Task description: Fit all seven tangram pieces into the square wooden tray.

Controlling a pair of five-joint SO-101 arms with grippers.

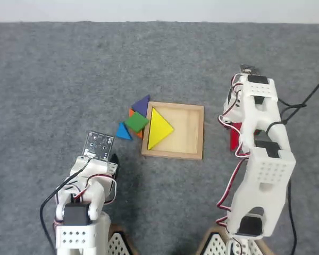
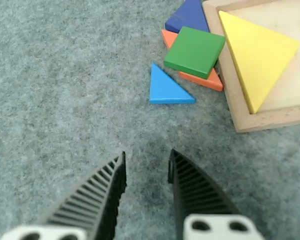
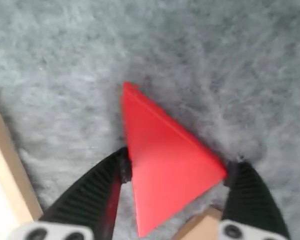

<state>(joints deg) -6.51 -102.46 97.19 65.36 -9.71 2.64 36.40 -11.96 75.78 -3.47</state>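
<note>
My left jaws hang low over the grey, felt-covered bench [image 1: 48,79]. They are parted by a narrow gap with nothing in it, and the felt shows through. Just ahead of them the light blue triangle [image 2: 165,87] lies flat on the bench, a thin strip of felt away from the other loose pieces.

Beyond it, a small pile sits against the outer wall of the square wooden tray [image 1: 198,133]. The green square [image 2: 195,51] rests on top of the orange piece [image 2: 202,81], which sticks out from under it on 2 sides. One corner of the green square reaches the tray's rim. The dark blue piece [image 2: 188,17] lies at the far end of the pile, by the tray's corner.

Inside the tray is 1 piece, the yellow triangle [image 1: 158,128]. It lies flat, with its long edge along the wall nearest the pile and its point toward the middle of the tray.

My right arm [image 1: 258,159] stands on the opposite side of the tray. My right jaws are spread wide and are closing on the red triangle [image 3: 165,160] across its width — 1 side is at an edge and the other at the opposite corner. From above, the red piece shows just beside the tray's outer wall, mostly under my arm. In the right wrist view, the tray's pale wall runs close beside it. I cannot tell whether the red triangle is lifted or resting on the felt.
</note>
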